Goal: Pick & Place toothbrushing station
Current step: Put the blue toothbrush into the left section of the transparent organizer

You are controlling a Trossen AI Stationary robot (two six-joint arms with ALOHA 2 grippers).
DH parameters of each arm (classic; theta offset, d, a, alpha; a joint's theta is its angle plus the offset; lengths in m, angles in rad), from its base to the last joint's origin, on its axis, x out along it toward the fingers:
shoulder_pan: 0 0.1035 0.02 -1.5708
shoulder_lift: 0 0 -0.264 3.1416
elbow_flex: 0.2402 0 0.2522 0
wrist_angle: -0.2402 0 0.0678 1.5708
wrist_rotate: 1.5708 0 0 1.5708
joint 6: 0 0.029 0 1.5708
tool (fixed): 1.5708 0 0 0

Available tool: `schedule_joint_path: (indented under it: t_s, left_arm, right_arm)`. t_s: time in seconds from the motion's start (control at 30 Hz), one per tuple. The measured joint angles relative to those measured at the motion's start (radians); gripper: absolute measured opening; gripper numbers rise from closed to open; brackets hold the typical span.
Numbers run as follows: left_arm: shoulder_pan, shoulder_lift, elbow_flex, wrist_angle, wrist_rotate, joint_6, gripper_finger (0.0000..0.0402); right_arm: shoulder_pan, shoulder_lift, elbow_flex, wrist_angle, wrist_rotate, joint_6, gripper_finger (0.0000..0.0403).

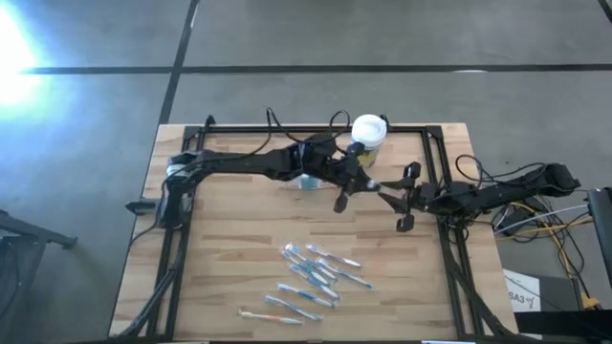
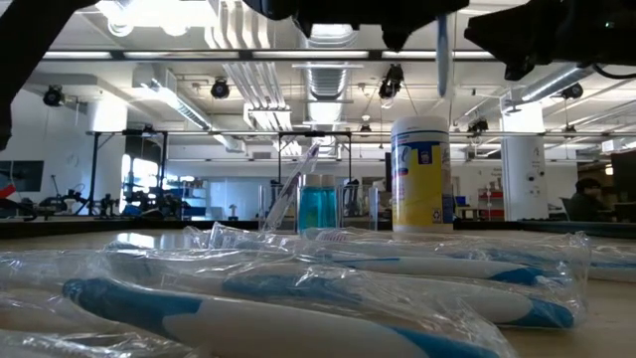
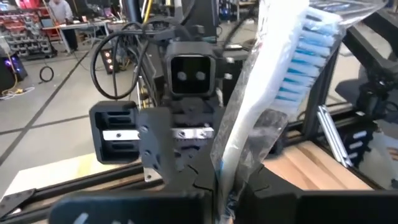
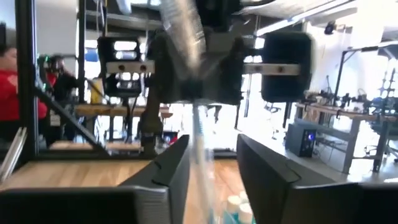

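Note:
My left gripper (image 1: 359, 180) is above the table's far middle, shut on a wrapped toothbrush (image 3: 298, 68) with blue bristles. My right gripper (image 1: 387, 194) faces it from the right, open; the toothbrush's blurred lower part (image 4: 199, 146) hangs between its fingers, and I cannot tell whether they touch it. The toothbrushing station (image 2: 318, 207), a small clear holder with a blue lower part, stands on the table (image 1: 229, 239) beside the left arm (image 1: 308, 182). One toothbrush (image 2: 291, 189) leans in it. My left gripper pinches the wrapped toothbrush between its two fingers, below the bristle head (image 3: 233, 165), clear wrapper included. The fingers come level from the table's left and lie across the brush. It stands about upright and clear of the table, head up, its lower end (image 2: 442, 60) hanging below the fingers.
A white canister with a yellow label (image 1: 368, 132) stands just behind the grippers, right of the holder (image 2: 419, 174). Several wrapped toothbrushes (image 1: 314, 275) lie in a loose pile near the table's front middle. A dark frame (image 1: 445, 191) runs around the table.

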State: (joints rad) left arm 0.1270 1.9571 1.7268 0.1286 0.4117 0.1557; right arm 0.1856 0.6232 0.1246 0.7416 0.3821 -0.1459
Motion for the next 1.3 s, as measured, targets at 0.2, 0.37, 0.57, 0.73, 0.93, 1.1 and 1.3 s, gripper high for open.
schedule_joint_path:
  t_s: [0.2, 0.37, 0.57, 0.73, 0.93, 1.1, 1.3]
  left_arm:
    - [0.000, -0.157, -0.124, -0.022, -0.029, 0.034, 0.0018]
    - [0.000, -0.358, -0.353, 0.052, -0.093, 0.047, 0.0018]
    - [0.016, -0.611, -0.611, 0.067, -0.096, -0.020, 0.0018]
    - [0.015, -0.808, -0.794, 0.064, -0.118, -0.036, 0.0018]
    - [0.016, -1.011, -1.008, 0.098, -0.250, -0.072, 0.0018]
    - [0.022, -1.124, -1.166, 0.137, -0.320, -0.098, 0.0018]
    - [0.048, -1.230, -1.366, 0.337, -0.325, -0.102, 0.0018]
  right_arm:
    - [0.000, -0.021, 0.000, -0.005, 0.003, 0.012, 0.0164]
    - [0.000, -0.020, 0.000, -0.006, 0.003, 0.014, 0.0168]
    - [0.000, -0.019, 0.000, -0.007, 0.003, 0.016, 0.0161]
    - [0.000, -0.019, 0.000, -0.007, 0.003, 0.016, 0.0154]
    - [0.000, -0.019, -0.001, -0.008, 0.003, 0.023, 0.0147]
    - [0.000, -0.019, -0.001, -0.012, 0.003, 0.015, 0.0141]
    - [0.000, -0.019, -0.001, -0.021, 0.003, 0.013, 0.0134]
